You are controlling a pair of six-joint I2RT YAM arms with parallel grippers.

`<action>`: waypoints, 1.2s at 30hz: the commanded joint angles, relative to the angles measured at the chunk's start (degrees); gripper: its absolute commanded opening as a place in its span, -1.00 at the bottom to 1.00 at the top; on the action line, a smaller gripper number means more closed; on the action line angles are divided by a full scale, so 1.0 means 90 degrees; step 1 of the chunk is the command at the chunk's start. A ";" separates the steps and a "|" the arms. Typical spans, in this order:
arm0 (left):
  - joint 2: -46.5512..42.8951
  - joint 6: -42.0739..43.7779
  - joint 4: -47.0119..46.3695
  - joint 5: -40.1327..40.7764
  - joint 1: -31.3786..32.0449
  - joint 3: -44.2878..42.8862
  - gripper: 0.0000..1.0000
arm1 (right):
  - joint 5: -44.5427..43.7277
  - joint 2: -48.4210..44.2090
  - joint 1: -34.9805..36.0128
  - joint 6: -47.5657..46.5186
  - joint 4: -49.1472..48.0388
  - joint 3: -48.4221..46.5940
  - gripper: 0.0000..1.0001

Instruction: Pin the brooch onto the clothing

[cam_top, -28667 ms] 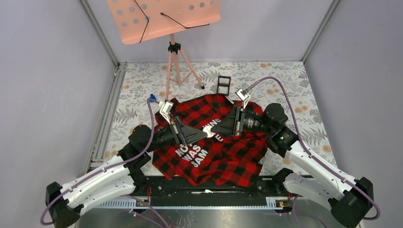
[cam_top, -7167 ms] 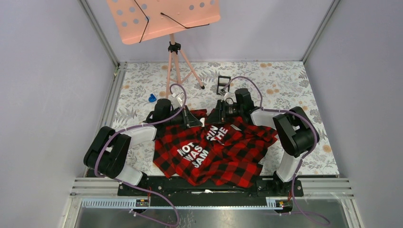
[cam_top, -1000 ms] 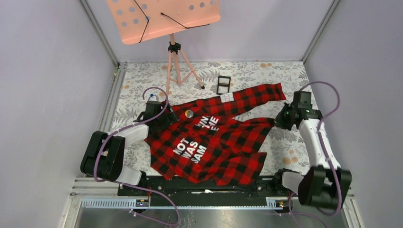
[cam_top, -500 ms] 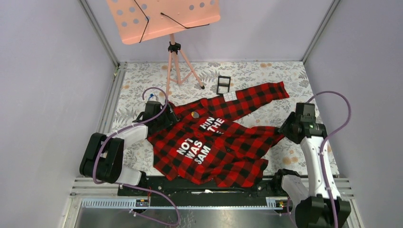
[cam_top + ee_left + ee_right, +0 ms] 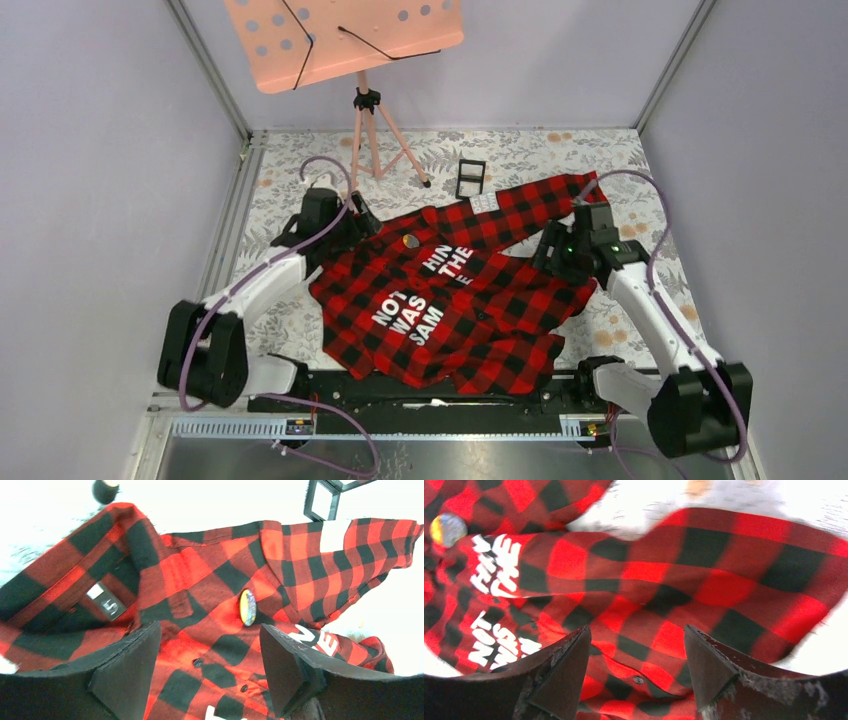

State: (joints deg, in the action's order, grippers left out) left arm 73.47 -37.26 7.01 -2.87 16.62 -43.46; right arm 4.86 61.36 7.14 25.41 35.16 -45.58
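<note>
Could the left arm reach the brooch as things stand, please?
Probably yes: the brooch sits exposed on the shirt, just ahead of the open left gripper, with nothing between them.

Red-and-black buffalo-check flannel shirt lies spread and rumpled on the table, printed side up, with one sleeve extended toward the far right. White block letters run diagonally across the chest. A small round brooch, part yellow, part grey, sits on the fabric near the collar, just beyond the upper lettering. Whether its pin passes through the cloth cannot be determined.
</note>
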 commanded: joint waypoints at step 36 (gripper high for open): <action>0.4620 0.0111 -0.0411 0.0075 0.1078 -0.3133 0.02 | 0.1790 0.4342 0.4004 0.1889 -0.4013 0.0172 0.04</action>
State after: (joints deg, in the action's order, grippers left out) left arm 112.97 -35.16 2.90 -6.04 26.55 -69.56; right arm 20.73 100.31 42.13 40.25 -8.10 -48.05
